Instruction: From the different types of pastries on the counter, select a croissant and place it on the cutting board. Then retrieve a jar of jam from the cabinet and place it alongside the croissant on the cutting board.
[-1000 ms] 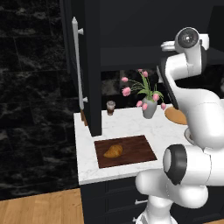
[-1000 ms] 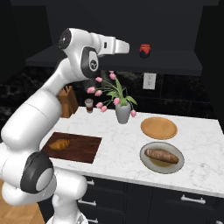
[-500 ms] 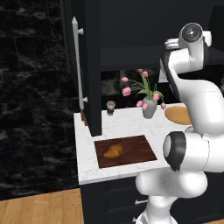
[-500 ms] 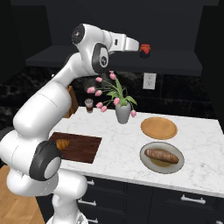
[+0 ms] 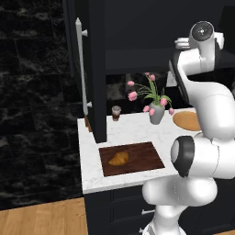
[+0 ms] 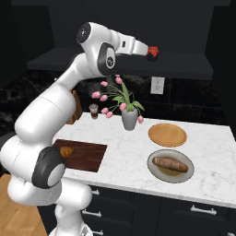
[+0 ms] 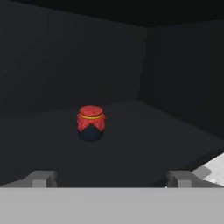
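The jar (image 7: 91,122) stands upright on the dark cabinet shelf (image 7: 144,144), left of centre in my hand view, squat, with a red cloth-like cap, a yellow band at the neck and a dark body below. I judge it stiff and probably glass: light enough, but smooth and breakable, so I would take it across the dark body below the band, where the sides run straight, not on the soft cap that could give or slip. My end effector (image 7: 111,178) is spread wide, one fingertip (image 7: 41,178) at lower left and the other at lower right of the hand view, nothing between them, and the jar well ahead of both. In the right base view the jar (image 6: 152,52) sits at the upper middle of the frame with my end effector (image 6: 146,50) right at its near side; whether they touch I cannot tell. The croissant (image 5: 119,159) already lies on the board (image 5: 147,156) at the lower middle of the left base view, on the worktop (image 5: 92,170), so only the jam part is left. Compared with a second ago, my arm has stretched further toward the shelf: the gap to the jar in the right base view has closed, while jar, croissant and board lie where they were.
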Controlling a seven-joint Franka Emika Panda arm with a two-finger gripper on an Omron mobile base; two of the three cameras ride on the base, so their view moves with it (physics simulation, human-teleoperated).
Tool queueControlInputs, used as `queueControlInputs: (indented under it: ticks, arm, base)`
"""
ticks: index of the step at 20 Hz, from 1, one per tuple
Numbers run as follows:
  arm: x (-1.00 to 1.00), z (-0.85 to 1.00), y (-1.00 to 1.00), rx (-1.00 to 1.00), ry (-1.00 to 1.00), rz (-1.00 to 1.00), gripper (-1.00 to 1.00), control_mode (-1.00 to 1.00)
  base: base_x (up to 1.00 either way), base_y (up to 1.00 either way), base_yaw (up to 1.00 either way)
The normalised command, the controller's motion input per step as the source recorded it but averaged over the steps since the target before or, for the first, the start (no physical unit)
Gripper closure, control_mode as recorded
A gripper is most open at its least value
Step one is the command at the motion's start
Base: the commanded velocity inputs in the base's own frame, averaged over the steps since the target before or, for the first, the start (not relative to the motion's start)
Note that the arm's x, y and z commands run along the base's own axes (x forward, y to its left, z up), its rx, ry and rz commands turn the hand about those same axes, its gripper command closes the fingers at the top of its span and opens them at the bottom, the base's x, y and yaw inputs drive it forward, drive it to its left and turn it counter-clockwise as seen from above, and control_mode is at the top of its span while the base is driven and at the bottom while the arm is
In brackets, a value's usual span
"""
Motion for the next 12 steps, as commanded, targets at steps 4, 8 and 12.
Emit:
queueControlInputs:
  ticks: [4,8,12]
  arm:
    - [0.29,0.0,0.34,0.16,-0.06,-0.21,-1.0,-1.0]
    - [0.31,0.01,0.25,0.06,-0.01,-0.14,-1.0,-1.0]
    - [0.11,0.0,0.0,0.0,0.0,0.0,-1.0,-1.0]
  base:
    - [0.0,0.0,0.0]
    - [0.0,0.0,0.0]
    - [0.0,0.0,0.0]
